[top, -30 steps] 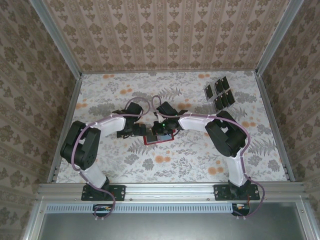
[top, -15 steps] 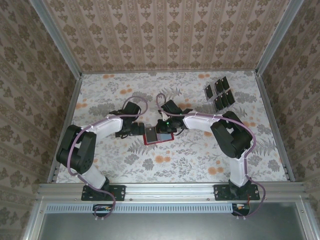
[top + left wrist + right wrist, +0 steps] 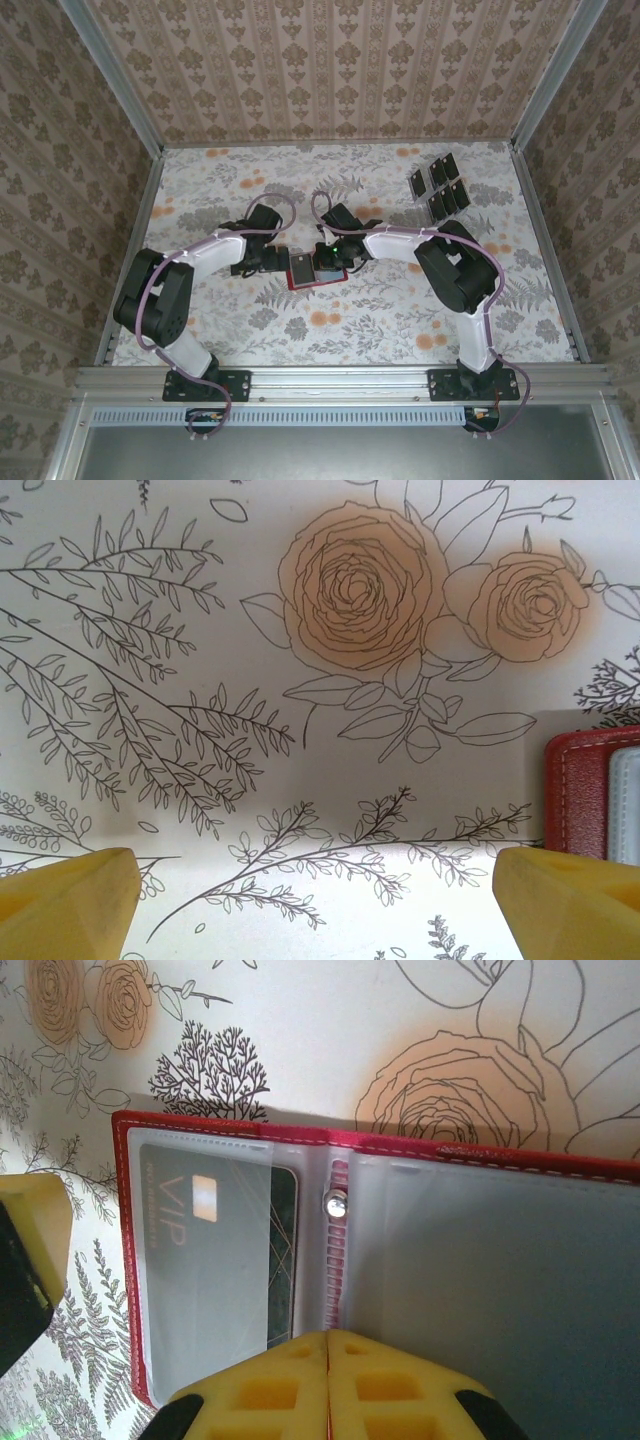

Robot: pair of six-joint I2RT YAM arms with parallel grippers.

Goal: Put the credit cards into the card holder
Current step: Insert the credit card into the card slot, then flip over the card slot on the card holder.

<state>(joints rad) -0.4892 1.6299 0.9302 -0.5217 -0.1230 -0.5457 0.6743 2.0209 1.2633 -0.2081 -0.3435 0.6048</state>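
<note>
right wrist view: right gripper (image 3: 328, 1360), yellow jaws pressing together and gripping nothing, tips sitting at the 6 o'clock edge of the card holder (image 3: 480, 1260), right on its spine. card holder is lying open and flat, with a red border and clear pockets either side of a metal stud (image 3: 336, 1204). one dark vip card (image 3: 215, 1250) is resting in the pocket at 9 o'clock of the stud, its inner edge poking slightly past the pocket mouth. the pocket at 3 o'clock is looking empty.

left wrist view: left gripper (image 3: 320, 905), jaws standing wide apart and holding nothing, hovering over bare table (image 3: 150, 780). a corner of the holder is showing at 3 o'clock.

top external view: the other credit cards (image 3: 440, 187) are lying in a cluster at 2 o'clock of the table, well apart from the holder.

progress, as judged: one card is looking housed; the bulk of the cards are waiting to be carried over.
</note>
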